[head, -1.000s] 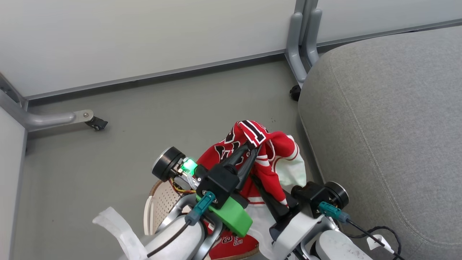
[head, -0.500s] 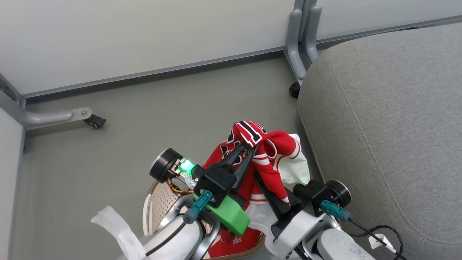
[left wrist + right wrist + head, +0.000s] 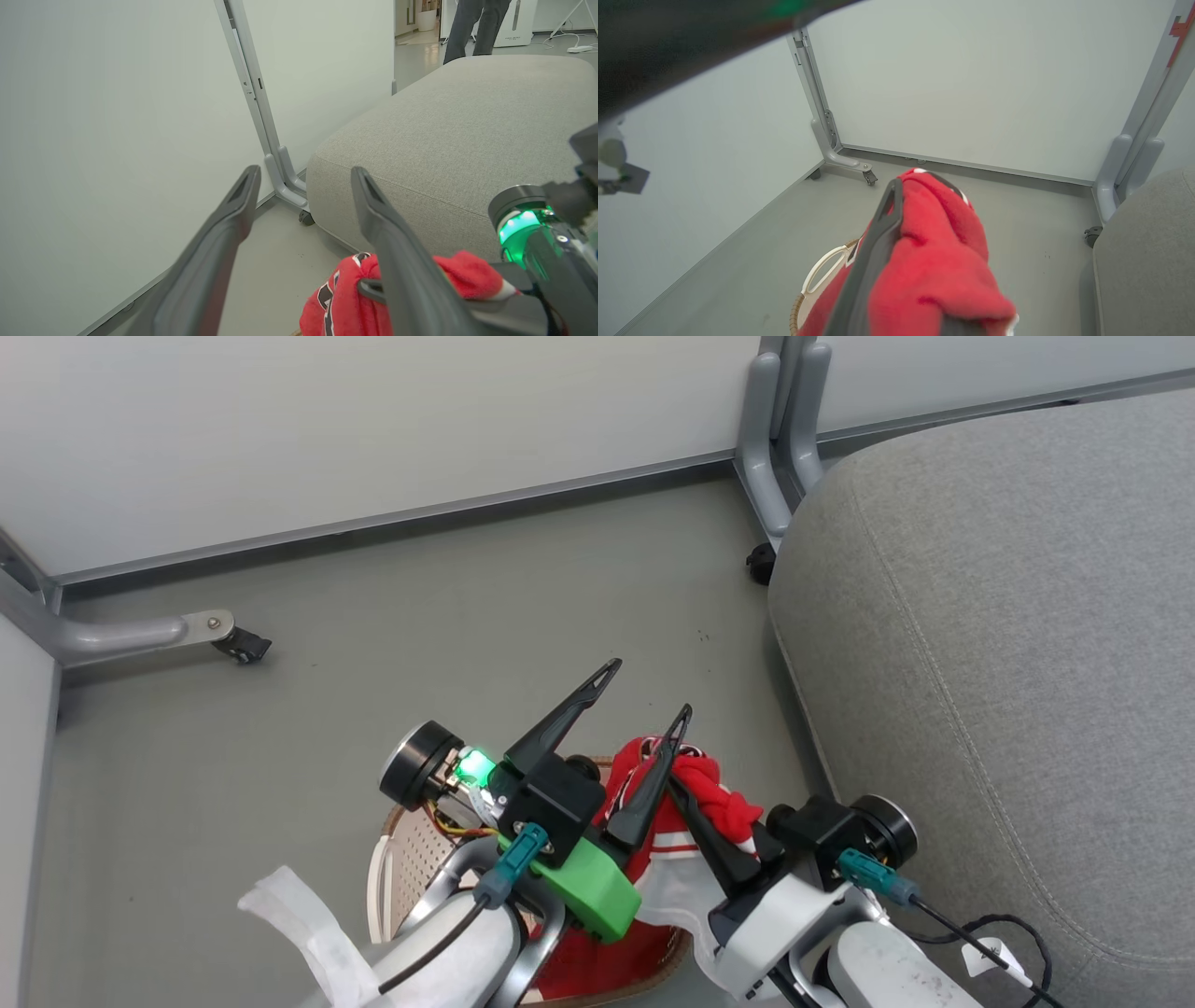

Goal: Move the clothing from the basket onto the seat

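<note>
Left gripper (image 3: pixel 649 689) splayed wide, empty. Right gripper (image 3: pixel 684 796) clamped on clothing (image 3: pixel 724 793), lower centre. Risk: one-point hold slips; trailing cloth drags basket (image 3: pixel 415 873), misses seat (image 3: pixel 980 663).

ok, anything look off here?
The left hand gapes wide open and empty beside the clothing, which hangs bunched from the shut right hand alone, above the basket. None is on the seat yet.
</note>
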Tool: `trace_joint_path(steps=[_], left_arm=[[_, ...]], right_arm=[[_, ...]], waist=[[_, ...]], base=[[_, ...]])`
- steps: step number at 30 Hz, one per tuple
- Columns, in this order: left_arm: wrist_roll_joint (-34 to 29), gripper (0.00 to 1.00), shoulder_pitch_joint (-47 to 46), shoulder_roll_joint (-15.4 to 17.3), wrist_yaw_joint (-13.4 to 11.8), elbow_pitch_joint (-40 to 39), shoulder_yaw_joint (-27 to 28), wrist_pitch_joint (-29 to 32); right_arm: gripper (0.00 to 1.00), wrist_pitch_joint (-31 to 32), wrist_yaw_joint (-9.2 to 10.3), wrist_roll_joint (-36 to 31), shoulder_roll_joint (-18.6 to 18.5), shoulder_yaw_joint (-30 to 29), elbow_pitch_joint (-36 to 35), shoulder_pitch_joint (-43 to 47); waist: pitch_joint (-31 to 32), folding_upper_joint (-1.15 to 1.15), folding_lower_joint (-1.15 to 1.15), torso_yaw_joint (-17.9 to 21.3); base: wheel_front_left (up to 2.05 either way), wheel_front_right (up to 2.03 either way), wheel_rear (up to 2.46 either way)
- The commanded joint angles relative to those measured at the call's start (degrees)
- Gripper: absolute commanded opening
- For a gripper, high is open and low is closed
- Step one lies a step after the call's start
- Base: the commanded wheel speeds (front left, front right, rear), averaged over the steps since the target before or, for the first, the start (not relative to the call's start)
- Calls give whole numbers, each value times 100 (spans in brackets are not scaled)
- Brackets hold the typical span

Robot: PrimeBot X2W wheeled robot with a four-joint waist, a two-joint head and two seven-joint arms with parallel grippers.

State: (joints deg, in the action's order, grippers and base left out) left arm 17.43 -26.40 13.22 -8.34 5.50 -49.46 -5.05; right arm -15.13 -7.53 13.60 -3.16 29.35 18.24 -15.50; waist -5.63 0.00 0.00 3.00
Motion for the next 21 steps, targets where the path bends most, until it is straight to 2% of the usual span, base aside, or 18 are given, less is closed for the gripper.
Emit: trace_joint_path(steps=[1, 9, 13, 21], left_arm=[[10, 100, -56, 27, -37, 4, 10, -18], [91, 100, -47, 83, -64, 125, 84, -151], [88, 100, -77, 143, -55, 256, 114, -284], [201, 100, -58, 339, 118, 232, 154, -469]], right_arm=[[0, -3, 8, -54, -29, 1, -32, 12], [0, -4, 8, -94, -101, -97, -134, -38], [0, -7, 8, -193, -122, -330, -442, -128], [0, -8, 8, -472, -270, -721, -1333, -151]], waist=[[-4, 0, 0, 10], [-106, 0, 0, 76], [-279, 0, 0, 200], [-708, 0, 0, 617]], base=[[0, 0, 0], [0, 0, 0], [0, 0, 0], [0, 0, 0]])
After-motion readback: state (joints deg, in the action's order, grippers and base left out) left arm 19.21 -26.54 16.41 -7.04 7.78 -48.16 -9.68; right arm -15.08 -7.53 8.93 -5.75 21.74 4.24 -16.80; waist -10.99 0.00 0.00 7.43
